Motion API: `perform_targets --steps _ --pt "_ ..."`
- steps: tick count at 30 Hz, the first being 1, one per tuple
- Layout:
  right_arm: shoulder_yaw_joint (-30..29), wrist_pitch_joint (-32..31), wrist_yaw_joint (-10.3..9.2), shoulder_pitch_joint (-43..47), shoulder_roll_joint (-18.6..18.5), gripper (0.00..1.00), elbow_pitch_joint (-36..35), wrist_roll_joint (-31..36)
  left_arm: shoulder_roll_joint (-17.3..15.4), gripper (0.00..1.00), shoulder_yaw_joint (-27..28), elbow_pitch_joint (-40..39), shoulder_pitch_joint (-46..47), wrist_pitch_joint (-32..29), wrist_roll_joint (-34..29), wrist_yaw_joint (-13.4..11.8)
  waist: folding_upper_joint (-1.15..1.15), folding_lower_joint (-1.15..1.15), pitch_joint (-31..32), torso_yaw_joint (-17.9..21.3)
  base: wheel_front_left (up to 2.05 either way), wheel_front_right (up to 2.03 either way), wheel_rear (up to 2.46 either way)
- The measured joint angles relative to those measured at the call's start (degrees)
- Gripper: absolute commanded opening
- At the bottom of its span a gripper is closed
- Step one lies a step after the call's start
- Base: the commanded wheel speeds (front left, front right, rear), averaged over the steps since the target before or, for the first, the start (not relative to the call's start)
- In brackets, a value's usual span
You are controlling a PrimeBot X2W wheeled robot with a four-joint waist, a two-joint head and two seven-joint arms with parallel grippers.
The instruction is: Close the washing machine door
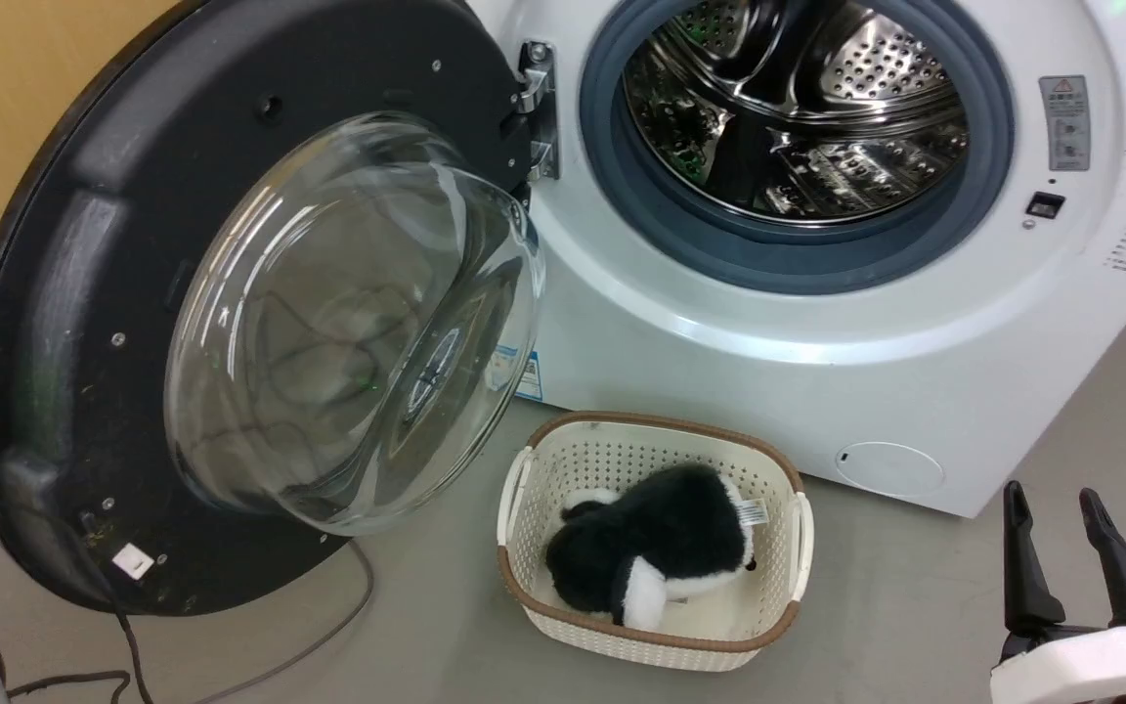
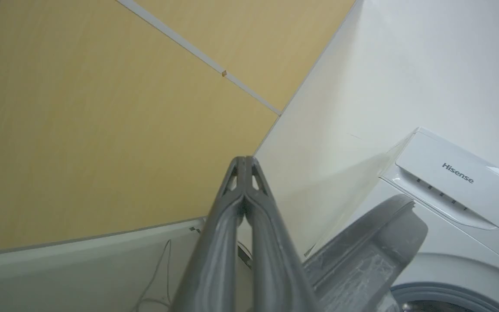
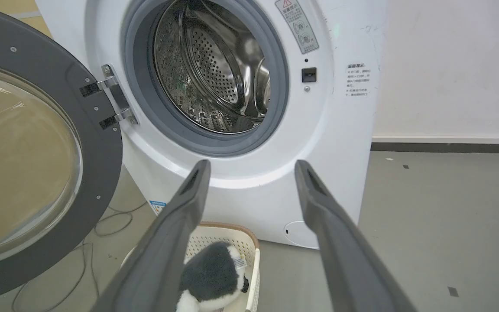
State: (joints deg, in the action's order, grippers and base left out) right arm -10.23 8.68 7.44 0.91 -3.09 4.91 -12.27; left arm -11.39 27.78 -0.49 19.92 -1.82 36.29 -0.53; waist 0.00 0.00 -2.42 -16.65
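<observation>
The washing machine door (image 1: 260,323) stands wide open, swung out on its hinge (image 1: 536,108) to the left of the washing machine (image 1: 768,372), inner face and bulging glass bowl turned toward the head camera. The mouth of the machine gapes, and you can see right into the perforated steel drum (image 1: 798,108) inside the grey rubber gasket (image 1: 778,254).

On the left wrist view, the left gripper (image 2: 244,161) has its two fingers pressed tight together with nothing between them. The tips point up at the corner where the yellow wall panel (image 2: 80,130) meets the white wall (image 2: 405,65). The door's grey outer edge (image 2: 362,255) rises just beside those fingers; whether they touch it, I cannot tell.

The right gripper (image 1: 1052,497) sits low at the right of the head view, over the grey floor (image 1: 915,606), well apart from the door. Its fingers are spread wide and empty, and on the right wrist view (image 3: 251,164) they frame the white front below the drum opening.

On the floor, just in front of the machine and below its opening, sits a cream basket (image 1: 661,422) with a black-and-white plush toy (image 1: 651,557) lying in it. A grey cable (image 1: 328,626) trails across the floor under the door's lower edge.
</observation>
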Motion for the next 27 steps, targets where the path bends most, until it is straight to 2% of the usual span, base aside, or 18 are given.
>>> perform_targets --steps 4,15,22,27 --pt "-0.40 0.52 0.00 0.00 0.00 1.00 0.62 -0.44 -0.09 0.00 1.93 4.35 0.00 -4.28 5.54 0.00 0.00 0.00 -0.28 -0.81 0.00 0.00 0.00" --pt "-1.29 1.68 0.00 -0.04 0.00 1.00 1.86 -1.80 -0.69 0.00 2.68 13.41 -1.22 -16.10 16.34 4.58 0.00 0.00 -1.04 -2.64 0.00 0.00 0.00" --pt "-2.43 2.54 0.00 -0.04 0.00 1.00 2.56 -3.09 -0.68 0.00 -0.07 14.43 -3.61 -21.90 20.35 5.78 0.00 0.00 -1.01 -4.25 0.00 0.00 0.00" --pt "-2.71 3.04 0.00 -0.04 0.01 1.00 3.07 -4.00 -0.29 0.00 -3.93 11.10 -6.94 -27.40 25.57 6.05 0.00 0.00 -0.84 -5.43 0.00 0.00 0.00"
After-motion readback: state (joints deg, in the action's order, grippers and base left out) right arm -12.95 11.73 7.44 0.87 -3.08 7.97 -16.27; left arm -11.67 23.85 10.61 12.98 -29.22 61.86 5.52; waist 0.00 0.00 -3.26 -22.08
